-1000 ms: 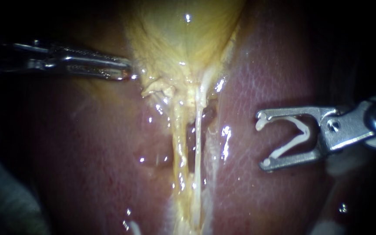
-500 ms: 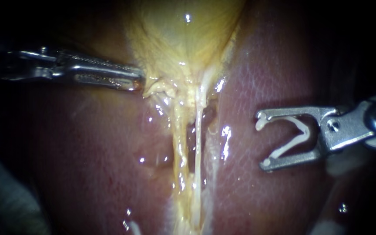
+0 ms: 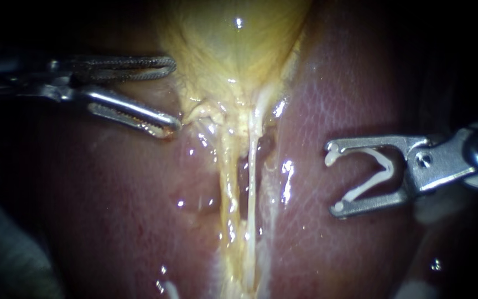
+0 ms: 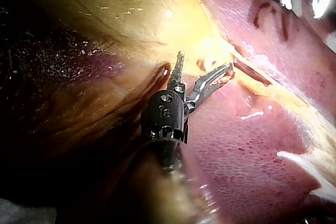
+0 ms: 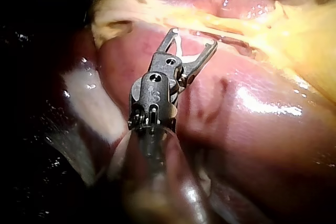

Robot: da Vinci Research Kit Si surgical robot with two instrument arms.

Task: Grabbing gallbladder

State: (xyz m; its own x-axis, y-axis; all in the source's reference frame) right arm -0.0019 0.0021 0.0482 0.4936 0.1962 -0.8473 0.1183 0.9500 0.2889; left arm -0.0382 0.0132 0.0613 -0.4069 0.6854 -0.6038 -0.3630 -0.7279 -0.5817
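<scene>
Red-brown liver [image 3: 112, 210]: one, glistening, filling the near field on both sides of the cleft
Pale tubes [image 3: 252, 188]: two, side by side, running down the cleft from the gallbladder's narrow end; untouched
Right instrument [image 3: 333, 178]: hovers over the liver, well apart from the tubes; its claw stands wide yet carries one white clip [image 3: 374, 177], which touches both halves
Left instrument [image 3: 172, 94]: claw spread wide with nothing in it; lower tip touching or just beside the frayed yellow edge, upper tip lying against the gallbladder's flank
Gallbladder [image 3: 233, 44]: one, yellow and taut, farthest back, tapering toward the tubes; not yet held
Step in hand: by my reading the approach is made and the claw is opened for the bite; the grab itself is not done
Next move: ease the left claw forward until a fold of wall sits between both halves, then close; keep above the tubes, take enough tissue not to tear
Count: two instruments, one clip, two tubes, one gallbladder, one liver
</scene>
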